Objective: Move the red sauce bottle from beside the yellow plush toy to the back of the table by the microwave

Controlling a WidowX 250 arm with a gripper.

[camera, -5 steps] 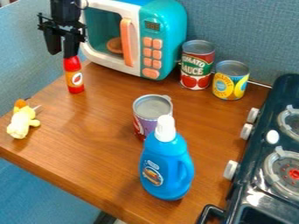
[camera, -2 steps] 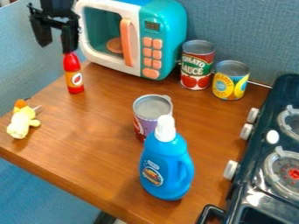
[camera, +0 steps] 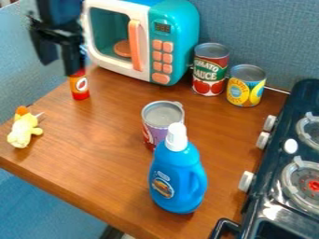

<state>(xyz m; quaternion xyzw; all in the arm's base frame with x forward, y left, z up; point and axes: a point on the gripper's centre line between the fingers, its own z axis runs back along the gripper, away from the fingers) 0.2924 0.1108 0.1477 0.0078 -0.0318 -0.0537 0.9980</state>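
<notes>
Gripper [camera: 61, 68] is lower vs. the earlier frames, fingers spread apart, one now hiding the upper part of the red bottle [camera: 79, 88] (contact unclear), which hasn't moved & stands upright on the table [camera: 106, 149] nr. the toy microwave [camera: 177, 46], w/ the yellow plush toy [camera: 22, 131] also unmoved.

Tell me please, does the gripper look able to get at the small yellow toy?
Probably yes: the gripper hangs open, and nothing covers the small yellow toy; the red bottle stands farther back.
</notes>
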